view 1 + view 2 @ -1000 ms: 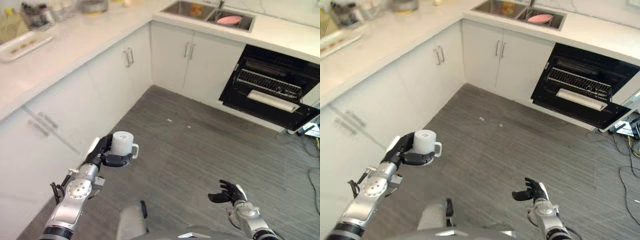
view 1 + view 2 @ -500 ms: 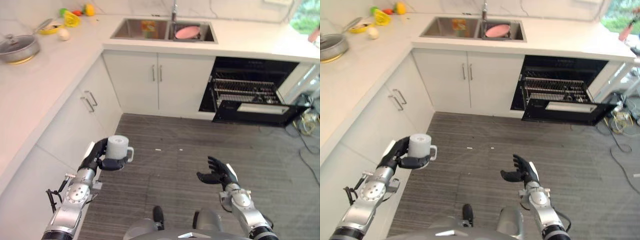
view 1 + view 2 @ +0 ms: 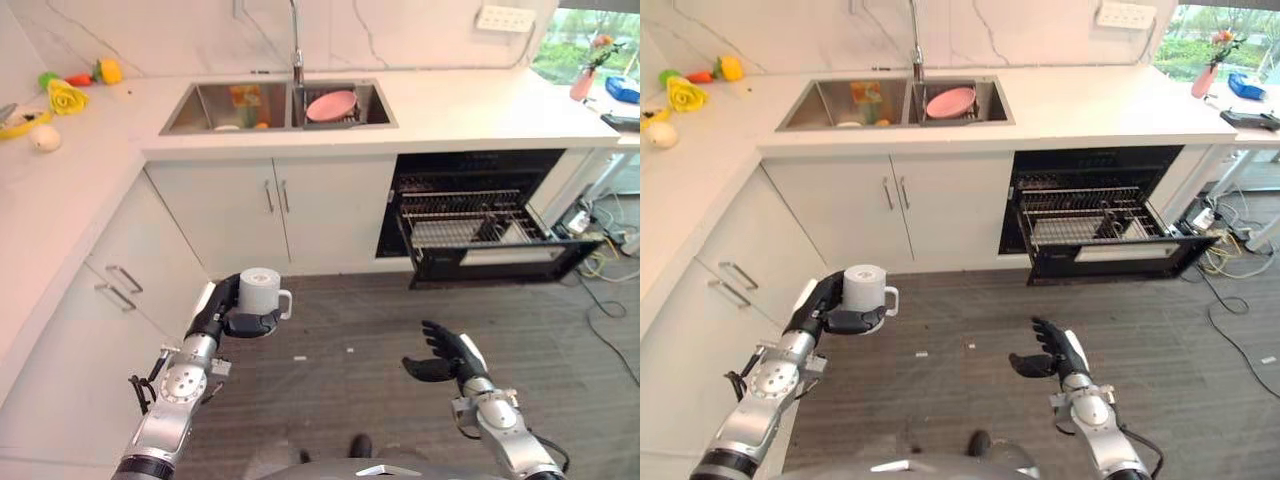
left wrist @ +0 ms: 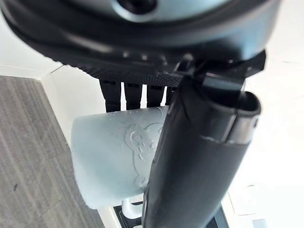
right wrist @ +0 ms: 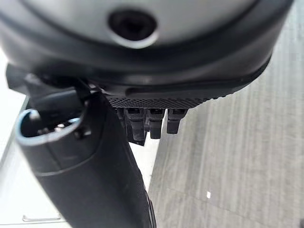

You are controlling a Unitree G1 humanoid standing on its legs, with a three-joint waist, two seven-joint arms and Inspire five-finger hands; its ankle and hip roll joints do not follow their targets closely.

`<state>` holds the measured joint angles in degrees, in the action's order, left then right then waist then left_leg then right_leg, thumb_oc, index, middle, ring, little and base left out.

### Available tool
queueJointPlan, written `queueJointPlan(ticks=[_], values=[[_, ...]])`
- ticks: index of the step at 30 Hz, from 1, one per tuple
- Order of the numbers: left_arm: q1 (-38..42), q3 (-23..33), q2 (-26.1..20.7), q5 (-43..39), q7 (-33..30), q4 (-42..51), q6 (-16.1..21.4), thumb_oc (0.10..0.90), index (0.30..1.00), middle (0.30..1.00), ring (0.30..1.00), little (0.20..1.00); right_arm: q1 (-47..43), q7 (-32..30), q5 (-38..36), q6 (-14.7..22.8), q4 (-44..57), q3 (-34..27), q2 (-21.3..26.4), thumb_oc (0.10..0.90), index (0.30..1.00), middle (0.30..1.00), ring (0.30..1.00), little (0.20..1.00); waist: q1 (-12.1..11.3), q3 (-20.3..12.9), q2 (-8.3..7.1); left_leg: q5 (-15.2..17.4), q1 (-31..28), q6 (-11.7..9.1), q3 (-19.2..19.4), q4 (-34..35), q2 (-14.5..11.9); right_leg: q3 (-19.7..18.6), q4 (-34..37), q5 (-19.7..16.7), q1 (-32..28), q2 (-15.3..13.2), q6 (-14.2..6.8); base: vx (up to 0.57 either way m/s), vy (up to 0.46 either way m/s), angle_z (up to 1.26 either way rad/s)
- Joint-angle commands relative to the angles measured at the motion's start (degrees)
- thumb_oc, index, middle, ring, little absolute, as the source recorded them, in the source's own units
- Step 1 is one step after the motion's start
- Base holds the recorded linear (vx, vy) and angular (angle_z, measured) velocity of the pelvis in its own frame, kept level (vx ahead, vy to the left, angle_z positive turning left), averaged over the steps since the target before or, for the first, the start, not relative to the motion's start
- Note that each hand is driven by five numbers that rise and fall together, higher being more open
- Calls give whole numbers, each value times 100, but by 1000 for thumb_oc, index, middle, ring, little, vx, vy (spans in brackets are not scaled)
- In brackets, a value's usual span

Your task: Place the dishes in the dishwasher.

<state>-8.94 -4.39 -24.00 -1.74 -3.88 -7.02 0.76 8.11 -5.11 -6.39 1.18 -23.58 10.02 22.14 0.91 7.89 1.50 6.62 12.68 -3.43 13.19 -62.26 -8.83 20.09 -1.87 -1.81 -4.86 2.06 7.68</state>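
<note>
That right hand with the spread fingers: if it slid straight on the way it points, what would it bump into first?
Probably the floor: the right hand points forward and down, toward the bare floor in front of the open dishwasher; depth is unclear.

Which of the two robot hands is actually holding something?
The left hand, its fingers curled around a white mug. The right hand hangs open and empty over the floor.

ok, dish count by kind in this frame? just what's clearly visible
Mugs: 1, the white mug held in the left hand.
Plates: 1, the pink plate in the sink.
Total: 2. Whatever else sits in the sink or the dishwasher rack is too small to tell.
</note>
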Motion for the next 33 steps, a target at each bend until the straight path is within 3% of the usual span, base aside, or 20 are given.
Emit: queueJointPlan(ticks=[1,3,4,5,6,7,9,14,18,19,21,25,26,28,30,31,33], values=[[530,170,-248,-166,-249,512,554,400,300,300,300,300,-706,-225,225,464,712,-199,322,800,900,900,900,900,-45,272,-179,-460,-615,-97,-523,1706,73,-74,377,625,-234,-342,-705,257,130,-76],[524,174,-218,-149,-228,493,566,400,300,300,300,300,-720,-201,223,492,827,-234,328,800,900,900,900,900,-74,239,-189,-174,-731,-19,-473,2621,182,-193,405,679,-281,-411,-876,296,130,-68],[526,176,-241,-148,-225,487,578,400,300,300,300,300,-745,-200,255,515,984,-274,396,800,900,900,900,900,-104,254,-201,-77,-492,-2,-464,3190,258,-261,427,703,-353,-472,-921,260,152,-42],[511,189,-250,-126,-219,475,581,400,300,300,300,300,-782,-196,308,530,1092,-295,446,800,900,900,900,900,-171,242,-195,-44,-409,21,-587,3768,464,-397,440,734,-412,-477,-966,176,118,-23],[510,186,-248,-126,-219,473,582,400,300,300,300,300,-776,-195,309,527,1098,-298,448,800,900,900,900,900,-184,247,-208,-62,-450,26,-566,3822,481,-410,440,737,-421,-497,-972,283,157,-54],[426,277,-270,-31,-273,489,596,400,300,300,300,300,-868,-219,478,560,1151,-282,485,800,900,900,900,900,-337,276,-123,-397,-365,-72,-1172,4738,958,-675,437,797,-536,-399,-1021,290,145,-63],[411,306,-252,-4,-249,502,613,400,300,300,300,300,-807,-209,539,595,1297,-387,403,800,900,900,900,900,-291,205,-77,-534,-659,-66,-1297,5311,1011,-767,462,860,-585,-388,-1092,247,138,-97],[413,302,-283,116,-187,523,617,400,300,300,300,300,-629,-277,612,604,1639,-750,287,800,900,900,900,900,-143,-31,3,-410,-1159,162,-1147,5731,1070,-964,9,1023,-495,-614,-1254,236,229,-47],[456,383,-438,73,-192,621,613,400,300,300,300,300,-750,-222,529,519,1602,-775,139,800,900,900,900,900,-116,115,115,-129,-1445,389,-784,5668,942,-852,-1514,1148,208,-894,-1454,106,201,-60],[458,386,-438,72,-191,619,614,400,300,300,300,300,-752,-221,529,515,1605,-775,139,800,900,900,900,900,-128,119,109,-123,-1442,394,-768,5662,949,-872,-1570,1171,240,-908,-1460,108,130,-52],[425,411,-425,49,-222,583,590,400,300,300,300,300,-777,-176,484,480,1653,-805,50,800,900,900,900,900,-97,201,128,70,-1635,511,-597,5602,908,-735,-2079,911,587,-1203,-1577,121,82,-46],[424,408,-394,-72,-234,635,616,400,300,300,300,300,-808,-174,290,502,1688,-866,-23,800,900,900,900,900,-114,136,169,128,-1764,414,-499,5814,763,-517,-1152,628,775,-1651,-1561,95,-80,-40],[429,405,-395,-73,-235,632,617,400,300,300,300,300,-810,-174,289,503,1686,-868,-22,800,900,900,900,900,-117,130,176,126,-1763,414,-500,5823,757,-511,-1116,608,763,-1640,-1563,113,-90,-14],[507,367,-367,-111,-288,612,644,400,300,300,300,300,-793,-166,173,496,1679,-896,-54,800,900,900,900,900,-63,143,139,152,-1862,335,-539,5888,743,-642,-478,254,874,-1785,-1703,201,-152,3],[606,363,-369,-89,-368,542,645,400,300,300,300,300,-812,-138,19,527,1677,-866,-123,800,900,900,900,900,-38,188,54,205,-2082,200,-496,5973,681,-522,-52,-217,1050,-1947,-1926,222,-215,13],[610,362,-372,-89,-369,538,647,400,300,300,300,300,-815,-137,17,529,1674,-867,-126,800,900,900,900,900,-34,194,52,201,-2089,201,-500,5980,681,-514,-27,-233,1031,-1945,-1930,109,-154,11],[599,382,-388,-57,-345,533,657,400,300,300,300,300,-762,-73,-64,556,1708,-848,-169,800,900,900,900,900,-71,130,-97,262,-2221,118,-466,6050,697,-277,149,-350,805,-2012,-2012,159,-214,13]])
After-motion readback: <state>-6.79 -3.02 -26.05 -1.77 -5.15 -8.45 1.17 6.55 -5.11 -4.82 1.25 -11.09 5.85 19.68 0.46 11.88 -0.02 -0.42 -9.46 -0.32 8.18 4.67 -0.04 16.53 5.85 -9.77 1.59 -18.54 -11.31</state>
